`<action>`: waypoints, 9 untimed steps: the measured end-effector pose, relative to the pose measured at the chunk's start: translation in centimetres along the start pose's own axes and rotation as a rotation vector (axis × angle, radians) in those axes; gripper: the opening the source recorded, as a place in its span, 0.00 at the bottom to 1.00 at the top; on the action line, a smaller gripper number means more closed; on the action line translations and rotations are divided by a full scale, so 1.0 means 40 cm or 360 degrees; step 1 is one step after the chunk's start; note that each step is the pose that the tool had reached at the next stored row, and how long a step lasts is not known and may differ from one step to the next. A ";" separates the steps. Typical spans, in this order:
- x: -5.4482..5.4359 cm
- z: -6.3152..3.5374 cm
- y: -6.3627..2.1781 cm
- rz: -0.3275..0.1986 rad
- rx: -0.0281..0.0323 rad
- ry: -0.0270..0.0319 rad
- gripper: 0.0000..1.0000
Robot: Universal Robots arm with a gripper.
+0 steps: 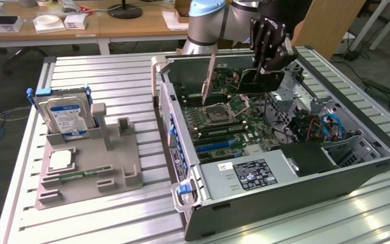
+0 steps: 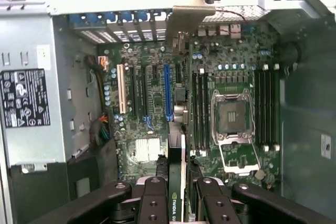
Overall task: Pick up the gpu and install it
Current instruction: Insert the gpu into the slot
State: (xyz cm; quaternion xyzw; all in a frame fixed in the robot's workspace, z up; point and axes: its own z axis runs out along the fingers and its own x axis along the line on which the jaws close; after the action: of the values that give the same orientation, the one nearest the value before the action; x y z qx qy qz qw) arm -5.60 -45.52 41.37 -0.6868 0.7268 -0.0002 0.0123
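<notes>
Gripping the gpu [image 2: 176,163] edge-on, the claw [image 2: 178,190] is narrow, its fingers [image 2: 156,198] pressed against the card's two flat faces. In the exterior view the card hangs under the claw inside the open case [image 1: 283,203], above the motherboard [image 1: 229,122], and it looks not yet seated.

From the wrist view, the long blue slot [image 2: 168,90] runs nearly parallel to the card's thin edge and close beside it. Doing this step well seems to depend on bringing that edge exactly over the slot. The card should stay upright, with no twist. Its metal bracket [image 2: 191,14] should meet the rear wall of the case squarely.

A firm, centred hold matters, since so slim a board could pivot between the fingers. Any push should go straight down and evenly along its length.

The CPU socket [image 2: 233,116] and the memory slots [image 2: 199,108] lie near and are best left untouched.

Well apart, on the counter [image 1: 107,76], a hard drive [image 1: 66,117] stands in a grey holder [image 1: 124,173].
</notes>
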 end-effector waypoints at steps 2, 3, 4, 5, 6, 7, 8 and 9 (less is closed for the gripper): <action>0.000 0.000 0.000 -0.0055 -0.00010 -0.00010 0.26; 0.000 0.000 0.000 -0.0080 -0.00014 -0.00014 0.26; 0.000 0.000 0.000 -0.0100 -0.00018 -0.00017 0.26; 0.000 0.000 0.000 -0.0111 -0.00019 -0.00019 0.26; 0.000 0.000 0.000 -0.0114 -0.00020 -0.00020 0.26; 0.000 0.000 0.000 -0.0114 -0.00020 -0.00020 0.26; 0.000 0.000 0.000 -0.0114 -0.00021 -0.00020 0.26; 0.001 0.000 0.000 -0.0114 -0.00021 -0.00019 0.26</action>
State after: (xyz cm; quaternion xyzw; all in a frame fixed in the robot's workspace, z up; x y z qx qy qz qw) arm -5.61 -45.55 41.37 -0.7124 0.7016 0.0002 0.0123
